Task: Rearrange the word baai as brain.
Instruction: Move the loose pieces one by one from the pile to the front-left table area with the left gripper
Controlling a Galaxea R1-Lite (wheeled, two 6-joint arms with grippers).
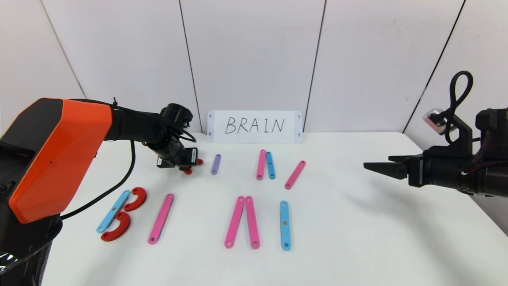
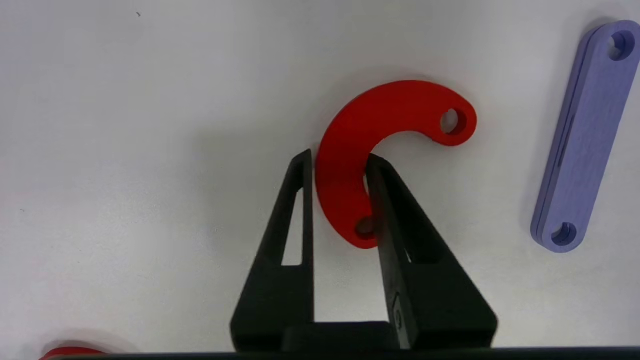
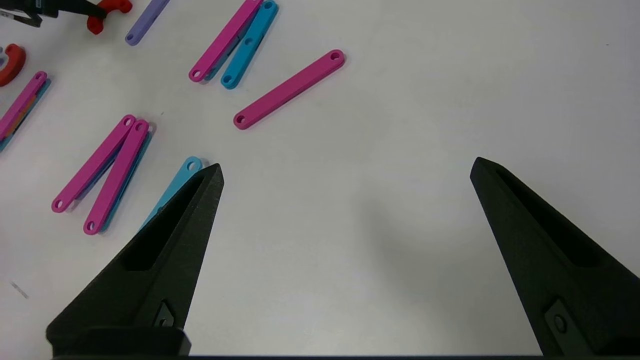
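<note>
1. In the head view we use the white card [image 1: 254, 126] reading BRAIN as our landmark. The left end effector [image 1: 189, 163] sits in front of the card's left end, low over the white surface [image 1: 357, 238], pinching a red curve [image 1: 188, 171]. A purple bar [image 1: 216, 164] lies just beside it, toward the card's middle. The word's other pink and blue bars lie in front of the card, nearer us. The right end effector [image 1: 377, 166] hangs well off past the card's right end, so the left arm is clearly the nearer one.

2. In the left wrist view its fingers are closed across one leg of the red curve [image 2: 370, 135]; the curve's free end arcs toward the purple bar [image 2: 582, 140], whose long axis runs roughly along the fingers. We judge that a lift comes next.

3. In the right wrist view that end effector [image 3: 345, 167] gapes wide and empty above bare surface.
</note>
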